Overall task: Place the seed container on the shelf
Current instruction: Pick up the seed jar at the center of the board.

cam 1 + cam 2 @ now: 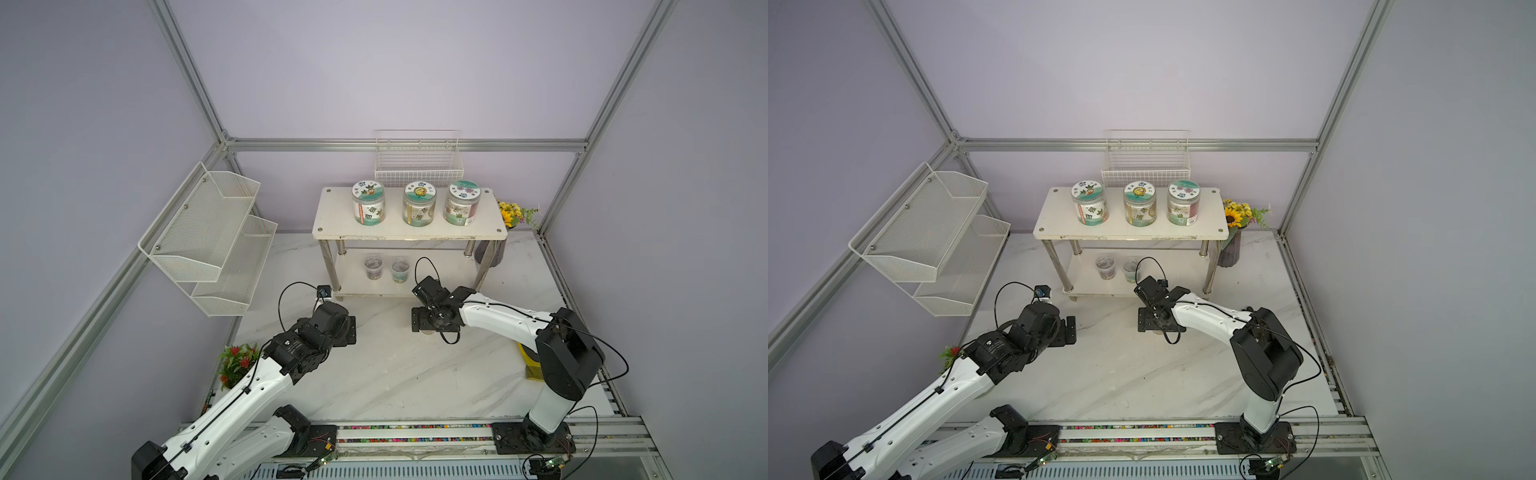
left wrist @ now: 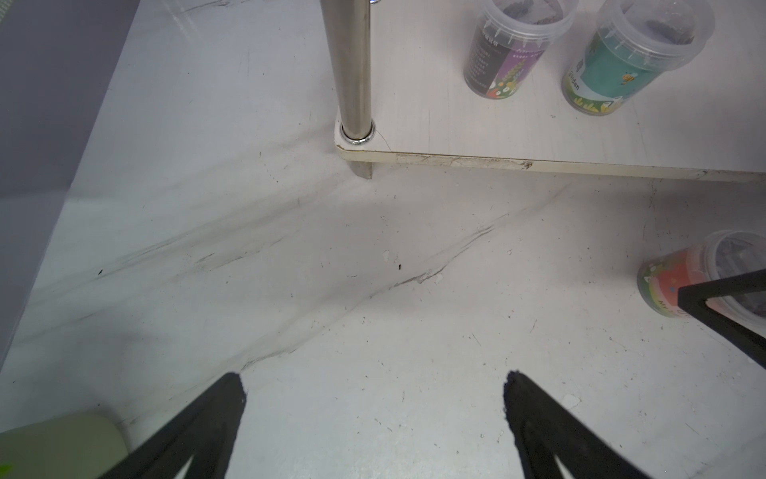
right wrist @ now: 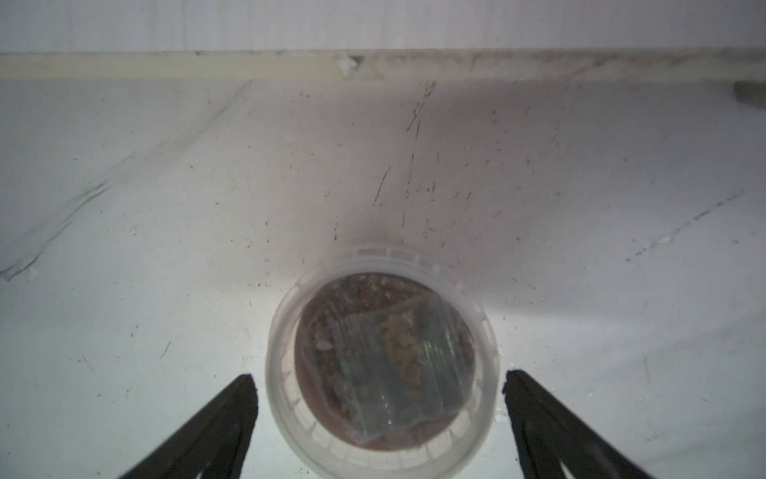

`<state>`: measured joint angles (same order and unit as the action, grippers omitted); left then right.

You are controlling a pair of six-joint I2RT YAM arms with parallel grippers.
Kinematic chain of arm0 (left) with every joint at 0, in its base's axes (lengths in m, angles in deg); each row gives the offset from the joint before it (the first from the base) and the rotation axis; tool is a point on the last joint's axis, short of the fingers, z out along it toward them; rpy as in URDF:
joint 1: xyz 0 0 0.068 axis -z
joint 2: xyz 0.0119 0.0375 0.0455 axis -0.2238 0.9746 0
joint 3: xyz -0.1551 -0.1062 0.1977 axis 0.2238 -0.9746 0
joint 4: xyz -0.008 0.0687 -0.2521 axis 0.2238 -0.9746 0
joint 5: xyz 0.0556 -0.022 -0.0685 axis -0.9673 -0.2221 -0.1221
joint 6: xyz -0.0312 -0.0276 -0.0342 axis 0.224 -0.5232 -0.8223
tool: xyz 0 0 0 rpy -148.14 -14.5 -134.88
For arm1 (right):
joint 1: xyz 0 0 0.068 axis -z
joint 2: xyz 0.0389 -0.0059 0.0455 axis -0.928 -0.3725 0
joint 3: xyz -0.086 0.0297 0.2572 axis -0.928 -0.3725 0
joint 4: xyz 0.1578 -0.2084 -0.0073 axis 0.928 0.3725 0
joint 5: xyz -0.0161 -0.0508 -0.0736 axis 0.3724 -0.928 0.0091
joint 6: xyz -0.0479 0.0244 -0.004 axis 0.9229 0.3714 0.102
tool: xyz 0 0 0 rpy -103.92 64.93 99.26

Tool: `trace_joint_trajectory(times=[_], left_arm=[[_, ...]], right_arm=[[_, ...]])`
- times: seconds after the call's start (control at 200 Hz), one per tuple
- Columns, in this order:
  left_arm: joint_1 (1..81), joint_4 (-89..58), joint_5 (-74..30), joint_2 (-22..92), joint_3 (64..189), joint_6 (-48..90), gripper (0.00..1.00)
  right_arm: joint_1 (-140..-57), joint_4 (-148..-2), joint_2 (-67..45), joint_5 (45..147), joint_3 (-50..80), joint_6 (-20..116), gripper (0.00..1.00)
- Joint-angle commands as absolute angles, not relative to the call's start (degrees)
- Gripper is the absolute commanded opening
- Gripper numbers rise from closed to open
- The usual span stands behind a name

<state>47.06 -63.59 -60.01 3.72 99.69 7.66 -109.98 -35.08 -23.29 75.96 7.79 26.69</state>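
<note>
On the table [image 1: 395, 374], just in front of the shelf [image 1: 332, 216] and apart from its lower board, the seed container [image 3: 381, 361] is stood upright. In both top views it is almost wholly hidden beneath the wrist of the right arm [image 1: 498, 316]. Only in the right wrist view is its clear lid shown from above. There the jaws of the right arm are seen spread open on either side of it, with a narrow gap at each side, so nothing is gripped. Its orange and green label is shown in the left wrist view alone, where one black finger [image 2: 729, 288] of the right arm is laid across it. The left arm [image 1: 249, 386] is held nearby, and the jaws of the left arm are seen open over bare table, near a front leg [image 2: 352, 66] of the shelf. On the lower board a purple-labelled cup [image 2: 507, 54] and a teal-labelled cup [image 2: 617, 70] are stood side by side. Three larger jars [image 1: 419, 204] are lined up on the top board. A wire basket [image 1: 419, 166] is hung behind the shelf and a mesh rack [image 1: 212, 232] on the side wall. A vase of sunflowers [image 1: 513, 214] is placed beside the shelf's end.
</note>
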Motion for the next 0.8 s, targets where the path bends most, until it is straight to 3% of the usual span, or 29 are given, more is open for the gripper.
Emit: trace_joint_trajectory(times=[0.0, 0.795], left_arm=[[46.6, -62.68, -59.93, 3.01, 99.89, 8.46, 0.99], [46.24, -62.37, -59.44, 3.86, 99.91, 8.61, 0.99]], right_arm=[[-109.84, -34.81, -24.12, 74.35, 9.27, 27.16, 0.95], [-109.75, -35.48, -24.91, 73.16, 10.08, 28.14, 0.9]])
